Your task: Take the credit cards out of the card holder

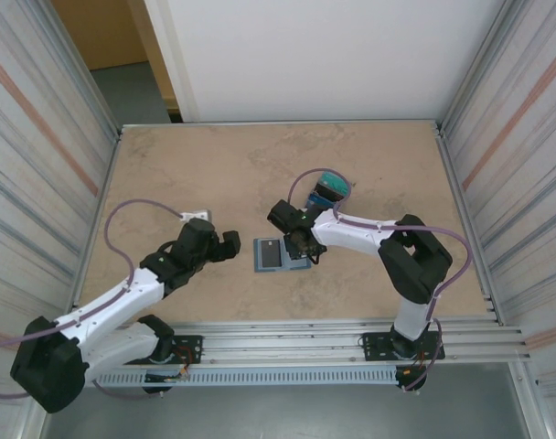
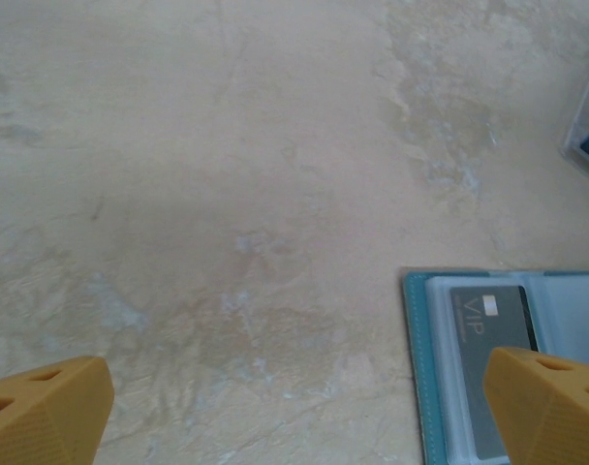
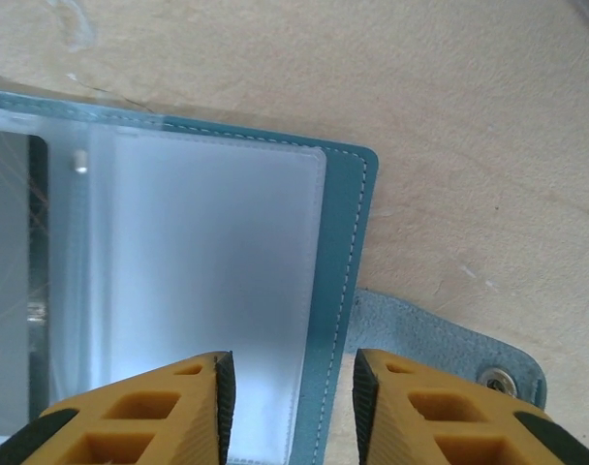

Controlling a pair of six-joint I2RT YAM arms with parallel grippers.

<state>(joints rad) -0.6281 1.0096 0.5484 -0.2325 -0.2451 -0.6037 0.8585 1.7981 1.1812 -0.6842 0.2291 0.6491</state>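
Lying open and flat on the counter [image 1: 187, 165], the card holder [image 1: 280, 255] sat a little near of the middle, its pale lining facing up. A dark grey card [image 1: 270, 253] showed under the clear sleeve of its left panel. From the left wrist, that card carried the letters VIP.

The right claw [image 1: 303, 245] hung over the holder's right panel, at the edge that carried the closure tab [image 3: 440, 339]. From the right wrist, its two fingers [image 3: 139, 417] stood a narrow gap apart. One was above the empty frosted sleeve [image 3: 207, 291] and the other above the tab and bare counter. The teal stitched border ran into the gap between them. Nothing was pinched there that I could see, and whether the fingertips touched the holder could not be told.

The left claw [image 1: 232, 243] was to the left of the holder, near it but apart from it. Its fingers [image 2: 43, 412] were spread wide with bare counter and part of the holder showing between them. From the left wrist, the holder's left panel lay partly behind its right finger.

A pile of cards [image 1: 331, 188], teal on top, lay farther away and to the right, behind the right arm's wrist. It was well apart from the holder and too small to count.
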